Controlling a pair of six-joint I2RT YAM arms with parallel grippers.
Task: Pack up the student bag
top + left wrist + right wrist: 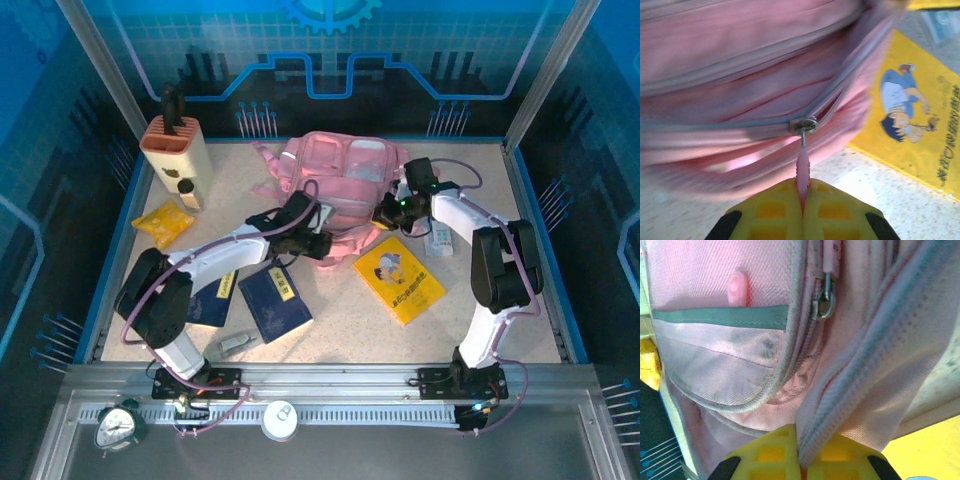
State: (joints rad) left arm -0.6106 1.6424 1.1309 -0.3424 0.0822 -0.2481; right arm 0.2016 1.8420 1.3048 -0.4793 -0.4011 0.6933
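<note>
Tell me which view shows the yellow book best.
The top view: the whole yellow book is visible. The left wrist view shows part of its cover; the right wrist view, just a yellow corner, likely its.

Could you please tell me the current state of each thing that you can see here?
Left gripper, shut on the zip pull.
Right gripper, shut on a zip edge of the backpack.
Backpack, lying down, held by both grippers.
Yellow book, closed, lying flat.
Blue notebook, closed, lying flat.
</note>
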